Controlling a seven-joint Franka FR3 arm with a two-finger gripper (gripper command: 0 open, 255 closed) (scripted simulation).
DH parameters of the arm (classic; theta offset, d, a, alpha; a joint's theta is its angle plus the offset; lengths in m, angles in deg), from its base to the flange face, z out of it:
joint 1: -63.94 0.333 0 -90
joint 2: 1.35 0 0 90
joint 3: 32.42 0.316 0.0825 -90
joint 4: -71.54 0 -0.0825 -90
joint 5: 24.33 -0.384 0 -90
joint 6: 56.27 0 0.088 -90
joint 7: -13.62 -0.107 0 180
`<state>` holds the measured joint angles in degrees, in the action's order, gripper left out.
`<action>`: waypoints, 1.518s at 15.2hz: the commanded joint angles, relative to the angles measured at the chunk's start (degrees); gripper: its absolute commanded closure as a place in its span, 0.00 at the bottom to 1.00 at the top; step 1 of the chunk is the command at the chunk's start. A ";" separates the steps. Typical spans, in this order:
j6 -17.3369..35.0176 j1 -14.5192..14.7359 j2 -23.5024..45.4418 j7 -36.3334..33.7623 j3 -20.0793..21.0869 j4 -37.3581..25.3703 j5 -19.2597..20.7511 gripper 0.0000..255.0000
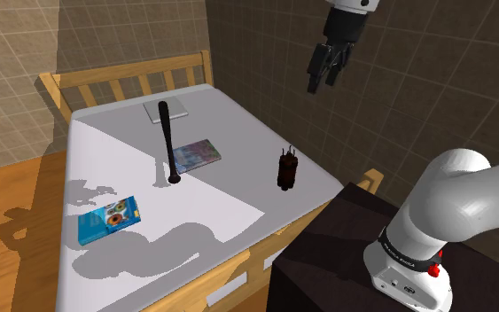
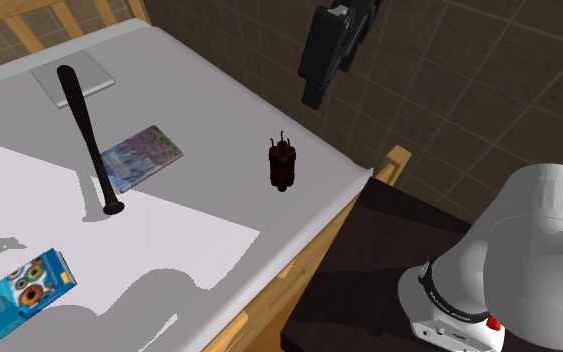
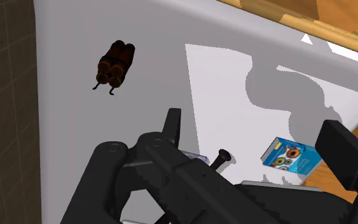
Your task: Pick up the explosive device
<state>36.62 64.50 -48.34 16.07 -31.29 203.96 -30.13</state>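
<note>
I'm in the approach: my gripper (image 1: 323,81) hangs high above the bed (image 1: 230,120), fingers (image 3: 172,127) spread, nothing between them. The dynamite (image 1: 286,168) sits below near the bed's edge at the shoulder view's right, well apart from the bat (image 1: 166,142). Next, I judge, I need to descend and centre the fingers across the bundle.

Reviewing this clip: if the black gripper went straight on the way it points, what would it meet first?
Probably the bare white bed cover, beside the dark red bundle of sticks rather than on it; the black two-finger gripper hangs high above, so depth is uncertain.
</note>
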 commanded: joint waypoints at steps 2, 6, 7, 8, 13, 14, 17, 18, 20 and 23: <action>1.69 -0.29 0.84 0.22 -0.20 1.04 0.30 0.00; 8.51 -1.50 4.87 1.01 -1.05 4.56 1.44 0.00; 10.24 -1.80 6.05 1.19 -1.27 5.28 1.72 0.00; 11.97 -2.10 7.30 1.36 -1.50 5.93 1.99 0.00; 20.59 -3.59 14.51 2.10 -2.72 8.17 3.31 0.00; 22.30 -3.89 16.14 2.23 -2.97 8.41 3.55 0.00; 27.31 -4.76 21.33 2.59 -3.76 8.69 4.22 0.00; 28.94 -5.03 23.16 2.70 -4.03 8.65 4.43 0.00; 32.12 -5.58 26.94 2.92 -4.58 8.34 4.80 0.00; 36.63 -6.36 32.88 3.25 -5.41 7.35 5.22 0.00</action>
<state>71.71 58.35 -17.99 19.28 -36.47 212.24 -25.01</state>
